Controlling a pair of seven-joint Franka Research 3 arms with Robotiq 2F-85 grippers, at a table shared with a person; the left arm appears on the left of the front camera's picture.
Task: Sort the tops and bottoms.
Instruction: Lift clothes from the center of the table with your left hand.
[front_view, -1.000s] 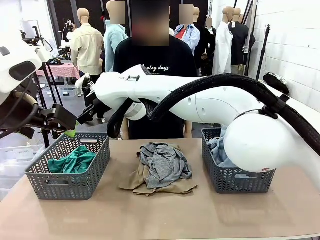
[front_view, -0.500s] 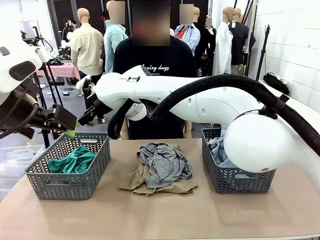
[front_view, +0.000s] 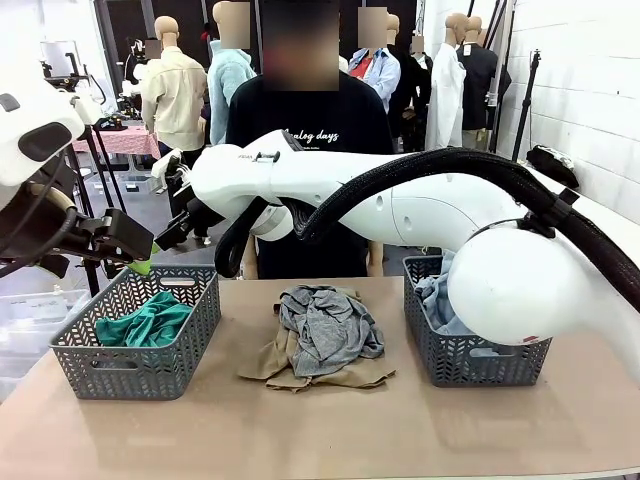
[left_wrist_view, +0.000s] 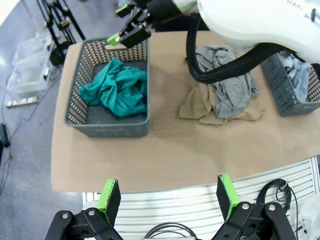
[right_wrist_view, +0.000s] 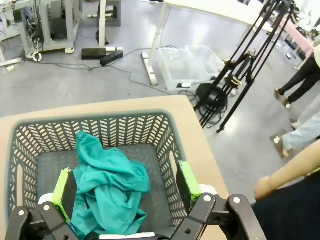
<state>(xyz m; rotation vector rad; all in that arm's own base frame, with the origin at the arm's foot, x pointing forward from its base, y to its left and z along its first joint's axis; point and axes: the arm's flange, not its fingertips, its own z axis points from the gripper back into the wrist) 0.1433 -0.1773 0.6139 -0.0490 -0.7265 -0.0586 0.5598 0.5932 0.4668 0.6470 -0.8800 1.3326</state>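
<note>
**Sorting scene, three views.** We are seeing the right gripper (right_wrist_view: 124, 172) hovering above the left basket (right_wrist_view: 125, 131). Its claw is standing released and is gripping nothing. The teal green top (right_wrist_view: 107, 185) is lying crumpled in that basket, directly below the green pads. The left gripper (left_wrist_view: 167, 192) is hanging high over the near edge of the table (left_wrist_view: 165, 150), likewise released and empty. At the table's middle, between the baskets, the grey top (front_view: 325, 325) is resting in a heap on the khaki top (front_view: 275, 362). The light blue denim bottoms (front_view: 437, 298) are sitting in the right basket (front_view: 480, 365), partly hidden behind the right arm. A person (front_view: 300, 125) is standing at the far side.
</note>
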